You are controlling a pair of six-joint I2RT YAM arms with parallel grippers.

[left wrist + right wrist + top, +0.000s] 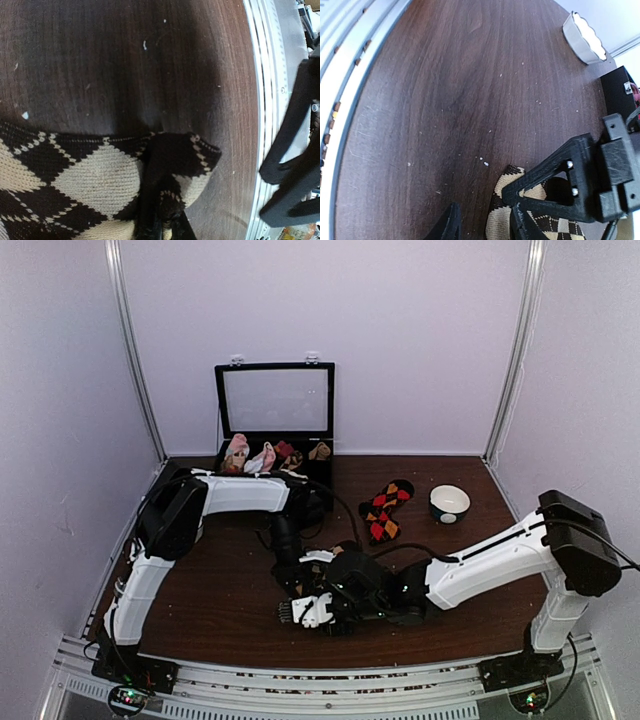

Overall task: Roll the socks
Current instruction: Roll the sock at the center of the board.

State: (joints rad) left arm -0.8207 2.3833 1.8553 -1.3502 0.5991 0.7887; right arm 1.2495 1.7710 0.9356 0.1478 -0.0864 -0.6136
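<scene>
A black sock with tan diamonds (85, 180) lies on the dark wood table near the front edge. My left gripper (162, 220) is shut on a bunched fold of its end. In the right wrist view the same sock (502, 220) lies between my right gripper's (485, 227) open fingers, close to the right finger and apart from the left one. The left gripper's black fingers (560, 175) press on the sock just beyond. From above, both grippers, left (290, 580) and right (300, 612), meet over the sock and hide most of it. A red and orange argyle sock (385, 510) lies further back.
A white bowl (449, 503) stands back right of centre. An open black case (275, 455) with pink, white and other sock bundles stands at the back. The metal rail (330, 680) runs along the table's front edge, close to both grippers.
</scene>
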